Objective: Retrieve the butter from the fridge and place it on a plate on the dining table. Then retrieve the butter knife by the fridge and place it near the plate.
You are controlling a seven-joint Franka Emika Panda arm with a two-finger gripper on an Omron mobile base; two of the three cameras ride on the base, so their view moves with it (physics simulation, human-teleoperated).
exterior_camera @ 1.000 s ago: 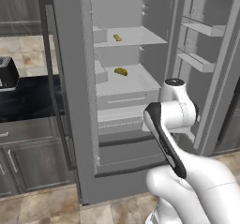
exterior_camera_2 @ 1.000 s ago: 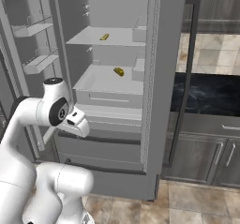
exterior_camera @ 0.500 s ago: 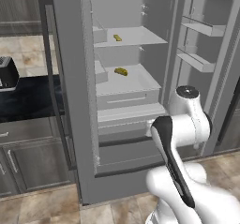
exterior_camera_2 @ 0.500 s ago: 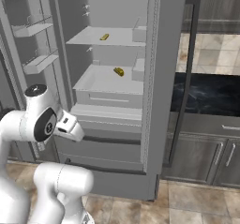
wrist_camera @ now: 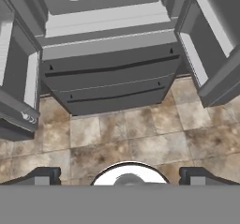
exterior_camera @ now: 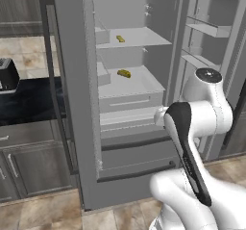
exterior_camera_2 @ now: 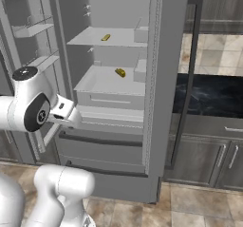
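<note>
Fingers point(wrist_camera: 120, 176) spread wide, fridge point(wrist_camera: 108, 54) doors open.

One fridge point(exterior_camera: 72, 104) with both doors open, two small yellow items on its shelves point(exterior_camera: 120, 39) point(exterior_camera: 124, 73), two bottom drawers point(wrist_camera: 110, 68), one toaster point(exterior_camera: 7, 73).

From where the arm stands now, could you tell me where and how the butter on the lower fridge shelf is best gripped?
Grip the butter across its narrow width, near mid-length. It is a small elongated stick lying flat on the shelf inside the open fridge, with another shelf above, so probably come in from the front, level or slightly downward. The gripper is open, pointing at the floor.
</note>
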